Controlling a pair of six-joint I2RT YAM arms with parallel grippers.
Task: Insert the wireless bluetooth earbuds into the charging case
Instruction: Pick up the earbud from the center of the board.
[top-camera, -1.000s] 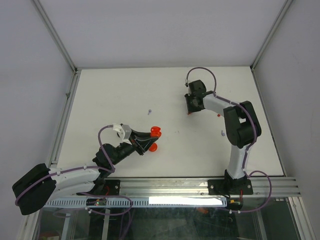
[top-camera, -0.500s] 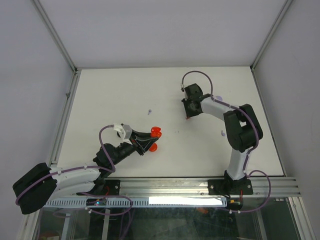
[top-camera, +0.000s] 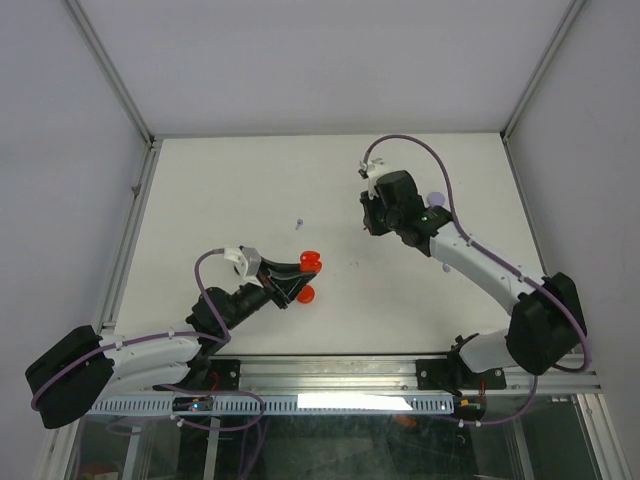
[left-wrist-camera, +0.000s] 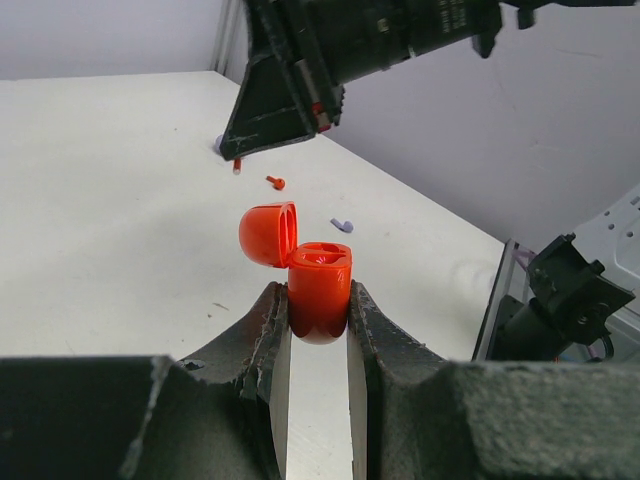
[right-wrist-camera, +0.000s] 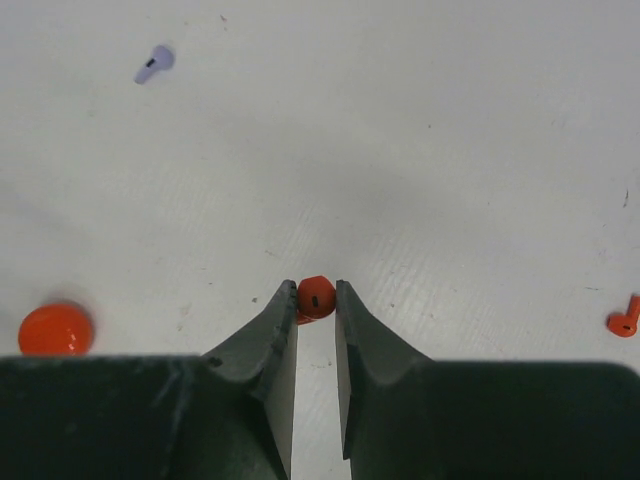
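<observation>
On the left, the left arm (top-camera: 150, 350) reaches in well above the white worktop (top-camera: 220, 190). The left fingers (left-wrist-camera: 273, 325) are clenched on the lower half of the red charging case (left-wrist-camera: 320, 285), one pressing on each side. The case stands upright. Its round lid (left-wrist-camera: 268, 232) is hinged open and tipped back to the left, so the recess in the top of the case shows.

Further in, near the middle of the worktop, a pale lavender earbud (top-camera: 299, 223) lies alone, well apart from the case.

To the right of it, the right arm (top-camera: 480, 265) stretches in from its base. The right fingers (right-wrist-camera: 283, 330) point down, pinched shut on a red earbud (right-wrist-camera: 316, 297). Only its rounded head with a dark slot shows between the tips. This earbud is held clear of the worktop.

In the right wrist view, a round red disc (right-wrist-camera: 55, 329) lies flat to the lower left of those fingers, and a second red earbud (right-wrist-camera: 622, 320) lies by the right edge. In the left wrist view, another lavender earbud (left-wrist-camera: 342, 224) lies beyond the case. A pale round disc (top-camera: 435, 198) sits beside the right arm's cable.
</observation>
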